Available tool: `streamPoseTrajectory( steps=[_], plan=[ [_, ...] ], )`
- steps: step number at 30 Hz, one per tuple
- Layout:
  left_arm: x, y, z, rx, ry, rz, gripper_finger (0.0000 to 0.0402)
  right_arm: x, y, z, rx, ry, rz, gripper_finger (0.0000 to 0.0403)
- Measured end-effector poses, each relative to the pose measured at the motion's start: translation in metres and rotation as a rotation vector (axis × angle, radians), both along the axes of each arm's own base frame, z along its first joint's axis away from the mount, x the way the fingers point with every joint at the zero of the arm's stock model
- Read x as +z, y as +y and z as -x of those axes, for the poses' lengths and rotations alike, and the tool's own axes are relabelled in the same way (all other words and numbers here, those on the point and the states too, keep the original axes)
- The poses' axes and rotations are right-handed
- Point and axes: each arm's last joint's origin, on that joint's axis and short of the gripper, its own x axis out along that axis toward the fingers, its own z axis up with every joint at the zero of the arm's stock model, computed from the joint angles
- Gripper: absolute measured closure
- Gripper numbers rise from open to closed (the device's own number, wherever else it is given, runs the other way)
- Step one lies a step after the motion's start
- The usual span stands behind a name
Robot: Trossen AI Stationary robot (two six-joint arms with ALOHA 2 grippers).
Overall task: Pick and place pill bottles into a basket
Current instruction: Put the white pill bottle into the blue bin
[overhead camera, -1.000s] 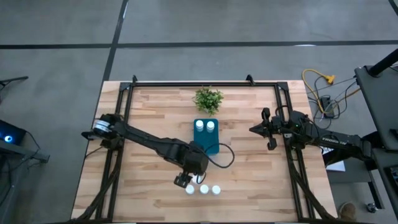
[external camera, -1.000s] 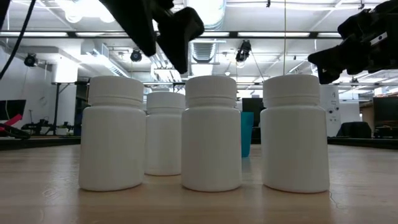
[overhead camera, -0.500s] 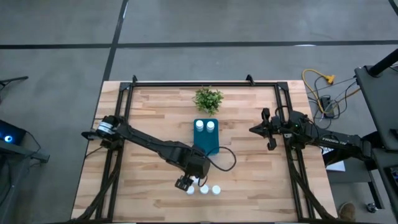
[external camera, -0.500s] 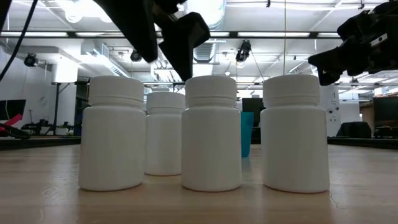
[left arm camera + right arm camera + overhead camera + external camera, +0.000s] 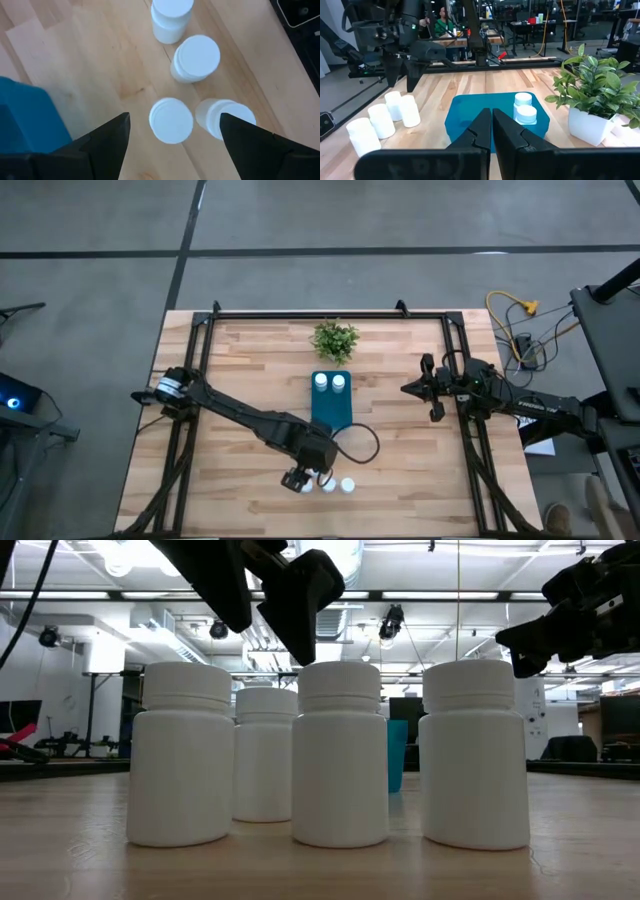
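Four white pill bottles stand upright on their bases in a cluster near the table's near edge (image 5: 337, 484), (image 5: 340, 765). Two more stand in the teal basket (image 5: 331, 412), on its far side (image 5: 329, 381). My left gripper (image 5: 299, 478) is open and hangs above the cluster. In the left wrist view (image 5: 173, 118) its fingers stand on either side of one bottle's cap (image 5: 171, 120), apart from it. My right gripper (image 5: 426, 388) is shut and empty, in the air near the table's right side, and it shows in the right wrist view (image 5: 492, 125).
A small green plant in a white pot (image 5: 335, 338) stands just beyond the basket's far end. Black frame rails (image 5: 200, 370) run along the table's left, right and far edges. Bare wood lies on both sides of the cluster.
My left gripper has moved a little toward the table's near edge, over the cluster of bottles, staying open. The bottles have not moved.
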Motion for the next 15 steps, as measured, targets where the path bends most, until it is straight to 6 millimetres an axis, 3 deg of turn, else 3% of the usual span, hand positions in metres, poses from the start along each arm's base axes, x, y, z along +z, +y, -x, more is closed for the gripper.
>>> streamPoseTrajectory(
  steps=[7,15],
  plan=[
    [-0.004,0.001,0.000,0.002,0.002,-0.013,0.0111,0.000,0.000,0.000,0.000,0.001,-0.001,0.0394],
    [-0.022,-0.001,-0.005,0.007,0.044,-0.043,0.0111,0.000,0.000,0.000,0.000,0.001,-0.001,0.0394]
  ],
)
